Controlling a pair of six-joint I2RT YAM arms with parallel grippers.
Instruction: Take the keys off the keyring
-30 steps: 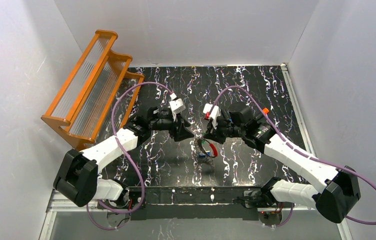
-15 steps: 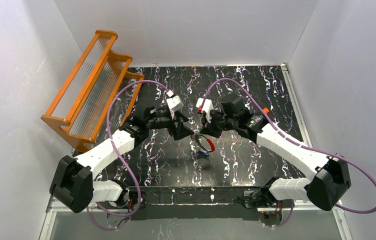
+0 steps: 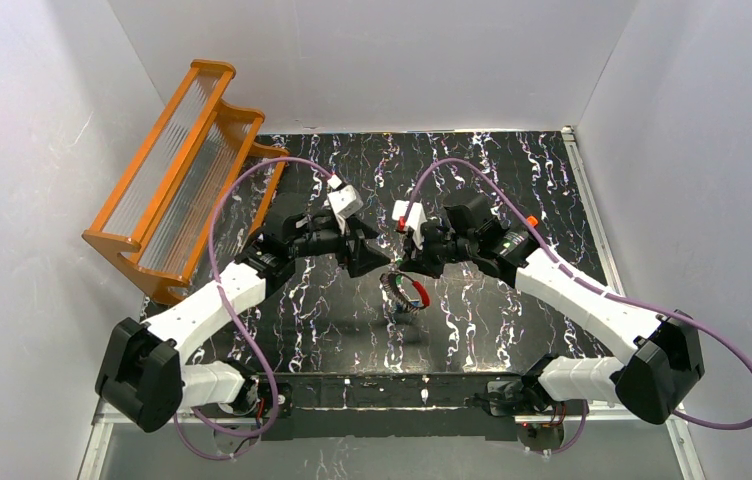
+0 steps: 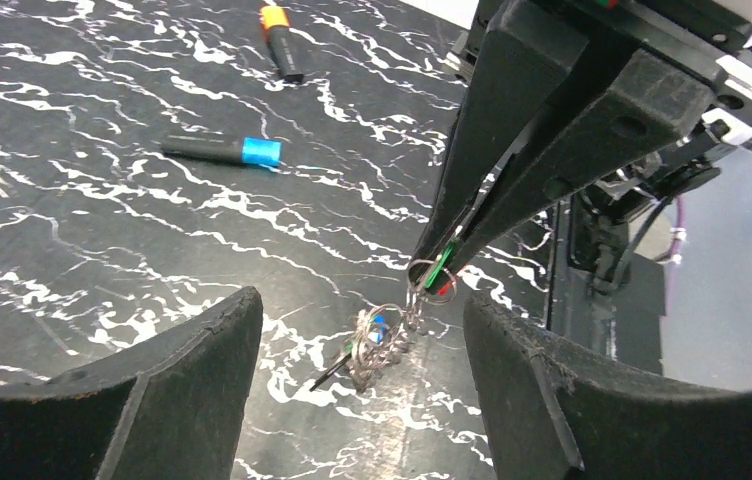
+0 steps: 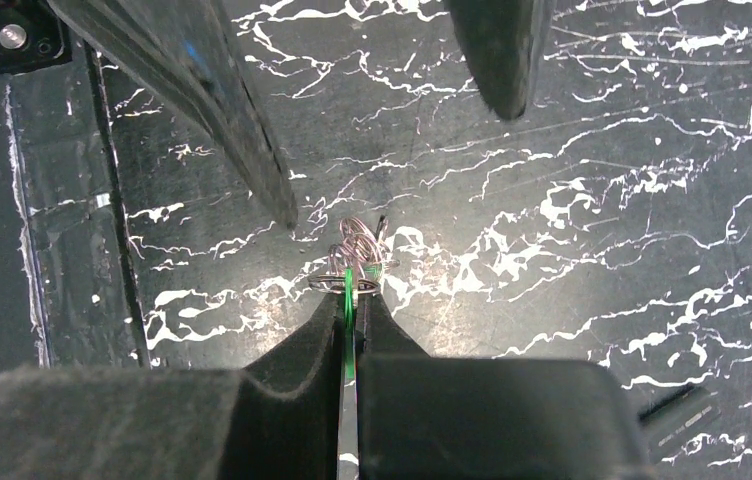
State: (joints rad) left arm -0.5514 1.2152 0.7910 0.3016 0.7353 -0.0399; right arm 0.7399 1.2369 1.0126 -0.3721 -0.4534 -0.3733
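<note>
Small silvery metal keyring (image 4: 384, 338) with a tangle of fine chain, low centre of the left-wrist view. It hangs from a green-headed silver key (image 4: 440, 270) and reaches down toward the black white-veined surface (image 4: 102, 230). Whether the chain rests on the surface or clears it cannot be told. A blue-headed key (image 4: 379, 325) sits inside the tangle, and a red-headed key (image 3: 421, 294) shows as a red arc in the overhead view.

The right hand (image 5: 350, 300) enters from the upper right of the left-wrist view. It is closed on the green key head, pinching it at the very fingertips.

The left hand (image 4: 362, 305) is spread wide and grips nothing. Its two fingers sit at lower left and lower right of its own view, with the ring between and beyond them, near but apart.

Risks, as judged:
- The tip pinch looks shallow, so a pull from the left hand could twist the key out of the right hand and drop the bundle.
- The loose chain could be caught instead of the ring, leaving the key threaded.

At upper left, a black cylinder with a blue tip (image 4: 220, 149) and a black cylinder with an orange tip (image 4: 280, 38) lie well apart from the work.
</note>
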